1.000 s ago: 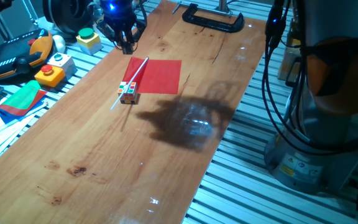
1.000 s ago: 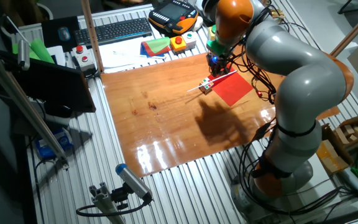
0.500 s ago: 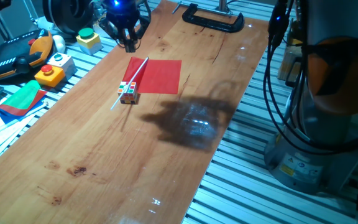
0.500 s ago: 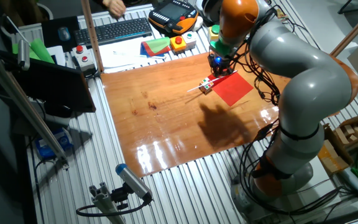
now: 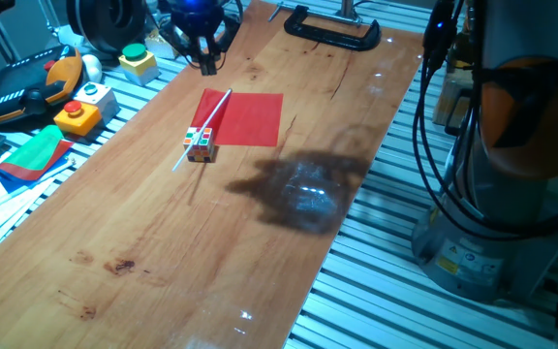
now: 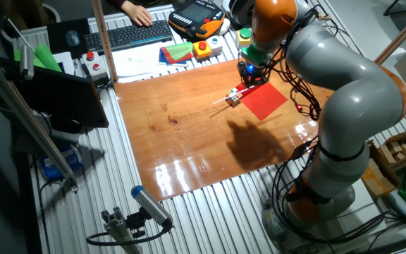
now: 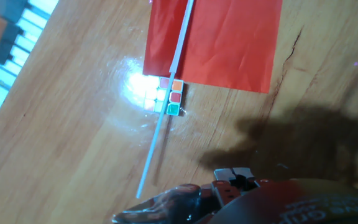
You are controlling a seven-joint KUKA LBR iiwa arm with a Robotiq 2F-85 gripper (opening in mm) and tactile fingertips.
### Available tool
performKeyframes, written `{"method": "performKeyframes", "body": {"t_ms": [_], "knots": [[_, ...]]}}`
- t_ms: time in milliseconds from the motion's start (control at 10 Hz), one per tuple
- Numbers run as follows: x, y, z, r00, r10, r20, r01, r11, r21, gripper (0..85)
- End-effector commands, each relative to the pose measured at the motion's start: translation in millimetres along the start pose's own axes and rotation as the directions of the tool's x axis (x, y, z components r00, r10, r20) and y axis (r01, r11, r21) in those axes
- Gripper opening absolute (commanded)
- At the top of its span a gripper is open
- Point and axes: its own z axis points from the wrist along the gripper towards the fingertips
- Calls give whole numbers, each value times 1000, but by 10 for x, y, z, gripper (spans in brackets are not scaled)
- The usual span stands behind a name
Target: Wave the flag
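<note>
Flag (image 5: 248, 118): red sheet on white stick, flat on the wooden table (image 5: 163, 242), stick resting across a small multicoloured cube (image 5: 200, 142). Gripper (image 5: 201, 60): above the table's far end, apart from the flag, holding nothing; fingers fully shut. Advised: descend on the bare stick, clear of the cube. All views show stick overlapping cube.

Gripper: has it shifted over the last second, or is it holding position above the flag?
Yes. In one fixed view the gripper has drifted up-frame, away from the flag and toward the table's far end. The flag lies untouched.
</note>
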Motion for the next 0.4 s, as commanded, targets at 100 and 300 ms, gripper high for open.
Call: {"method": "performKeyframes", "body": {"t_ms": [100, 300], "knots": [[-10, -16, -11, 1000, -16, -3, 16, 1000, -5, 7], [-5, -24, -20, 1000, -17, -6, 17, 1000, -7, 7]]}}
